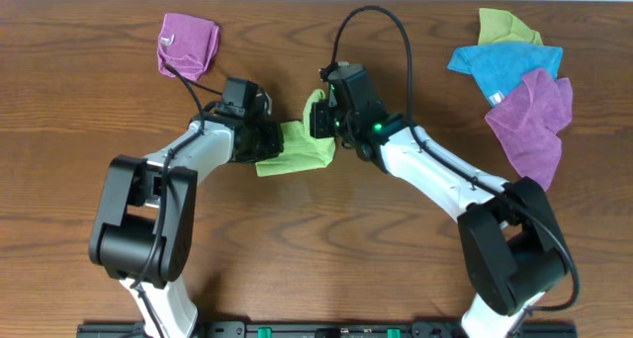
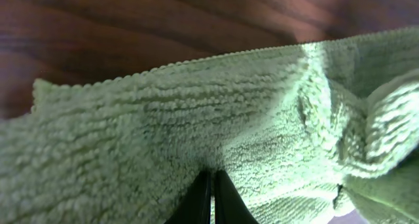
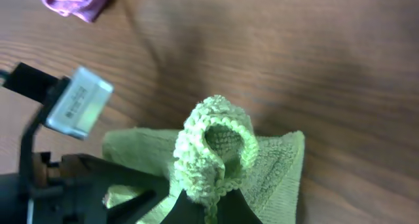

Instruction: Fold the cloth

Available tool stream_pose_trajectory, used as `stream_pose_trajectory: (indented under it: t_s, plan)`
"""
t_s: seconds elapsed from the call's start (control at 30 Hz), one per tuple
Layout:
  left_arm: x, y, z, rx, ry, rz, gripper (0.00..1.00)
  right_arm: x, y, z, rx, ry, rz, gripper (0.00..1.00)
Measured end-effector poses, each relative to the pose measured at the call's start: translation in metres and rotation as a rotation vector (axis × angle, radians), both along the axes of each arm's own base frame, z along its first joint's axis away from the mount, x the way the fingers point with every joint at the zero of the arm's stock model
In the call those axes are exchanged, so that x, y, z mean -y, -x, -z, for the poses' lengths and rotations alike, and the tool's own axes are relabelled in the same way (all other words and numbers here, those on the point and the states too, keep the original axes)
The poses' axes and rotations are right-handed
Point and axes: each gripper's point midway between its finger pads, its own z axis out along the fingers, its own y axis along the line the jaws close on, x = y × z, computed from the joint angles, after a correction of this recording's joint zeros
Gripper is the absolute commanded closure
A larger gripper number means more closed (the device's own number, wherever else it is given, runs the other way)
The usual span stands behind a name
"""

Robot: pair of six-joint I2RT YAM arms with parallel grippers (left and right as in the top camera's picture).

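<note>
Lying near the middle of the brown wooden table [image 1: 316, 249], the light lime-green square microfibre cloth [image 1: 297, 152] is seen crumpled rather than flat, with both arms gathered over it. Its larger part is spread on the wood towards the near side, while one portion is drawn up at the far right of the bundle. In the left wrist view the cloth [image 2: 163, 132] fills most of the frame, its stitched hem running across against the dark wood.

The left gripper [image 1: 269, 140] is set on the cloth's left edge. Its fingers [image 2: 200, 207] are pressed together, with the pile pinched between them. The right gripper [image 1: 318, 116] is placed at the cloth's far right part. In its own wrist view the fingers [image 3: 242, 214] are clamped on a raised loop of the cloth [image 3: 216, 142], whose hem curls round in a ring above the flatter part on the table.

A small purple cloth [image 1: 188, 43] with a white label is found at the far left, well apart from the bundle. At the far right, a yellower olive-green cloth [image 1: 506, 27], a blue cloth [image 1: 504, 66] and a larger purple cloth [image 1: 536, 121] are heaped together, overlapping.
</note>
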Motion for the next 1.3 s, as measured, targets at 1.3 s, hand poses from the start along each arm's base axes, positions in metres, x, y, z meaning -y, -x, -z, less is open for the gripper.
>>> stream_pose_trajectory:
  t_s: [1.3]
  plan:
    - [-0.102, -0.016, -0.092, 0.155, -0.05, -0.257, 0.94, -0.068, 0.021, 0.031, 0.015, 0.034, -0.133, 0.94]
